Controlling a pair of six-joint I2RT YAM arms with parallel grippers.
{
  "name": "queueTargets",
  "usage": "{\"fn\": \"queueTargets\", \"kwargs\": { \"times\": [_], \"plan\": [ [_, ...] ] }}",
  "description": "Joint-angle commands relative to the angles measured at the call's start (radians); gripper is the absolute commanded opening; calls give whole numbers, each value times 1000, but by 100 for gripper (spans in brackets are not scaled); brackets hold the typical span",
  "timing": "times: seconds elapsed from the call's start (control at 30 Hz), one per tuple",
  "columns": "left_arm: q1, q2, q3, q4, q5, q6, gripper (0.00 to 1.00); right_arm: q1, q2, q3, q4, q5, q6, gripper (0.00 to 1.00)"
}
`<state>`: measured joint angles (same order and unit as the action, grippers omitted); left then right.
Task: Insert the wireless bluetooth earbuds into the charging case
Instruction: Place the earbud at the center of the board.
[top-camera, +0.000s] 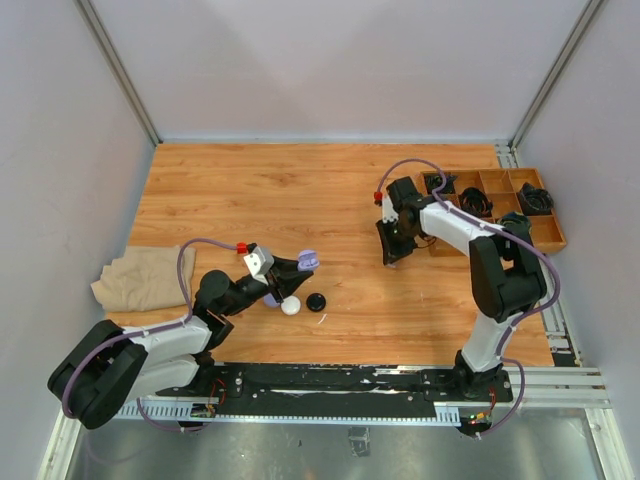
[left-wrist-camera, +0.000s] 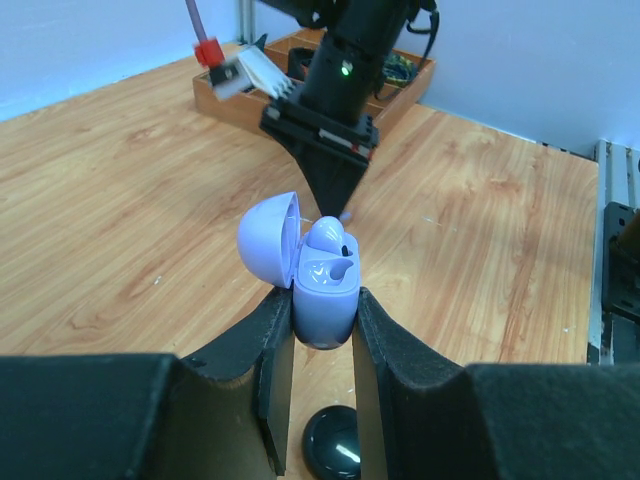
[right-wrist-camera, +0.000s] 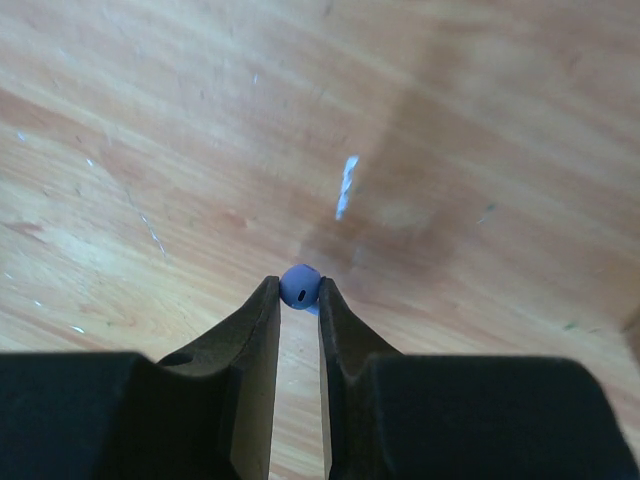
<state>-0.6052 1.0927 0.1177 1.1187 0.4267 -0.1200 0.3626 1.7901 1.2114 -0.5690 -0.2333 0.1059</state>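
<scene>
fingers (right-wrist-camera: 255, 325) of the right gripper (right-wrist-camera: 298, 292), closed on a lavender earbud (right-wrist-camera: 300, 285) low over the wooden table (right-wrist-camera: 450, 150). step in hand, apparently: fetching the second bud for the lavender charging case (left-wrist-camera: 325, 305) (lid open, one seated bud (left-wrist-camera: 328, 236) visible inside), clamped upright in the left gripper (left-wrist-camera: 322, 318). next move calls for carrying the bud across and aligning it with the vacant socket (left-wrist-camera: 330, 270). right arm points straight down; left arm reaches low, wrist raised.

Bright, even light from above; the arms (top-camera: 452, 226) cast only soft, faint shadows on the wooden table (top-camera: 300, 190). A white glint streaks it ahead of the right gripper (right-wrist-camera: 298, 292), itself blurred near the lens
</scene>
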Motion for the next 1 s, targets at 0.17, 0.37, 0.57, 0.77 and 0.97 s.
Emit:
{"fn": "queueTargets", "kwargs": {
  "times": [0.17,0.37,0.57,0.77,0.97],
  "plan": [
    [2,-20,-6,37,-22,8,0,116,-43,-146,-9,116,103,10],
    [2,-27,-6,33,-19,7,0,143,-64,-179,0,134,107,24],
    [2,-27,-4,29,-18,5,0,153,-97,-185,-43,142,78,38],
    [3,-18,-1,30,-14,5,0,180,-103,-201,-40,120,65,39],
    [2,-8,2,32,-8,1,0,214,-94,-192,-50,94,63,37]
  ]
}}
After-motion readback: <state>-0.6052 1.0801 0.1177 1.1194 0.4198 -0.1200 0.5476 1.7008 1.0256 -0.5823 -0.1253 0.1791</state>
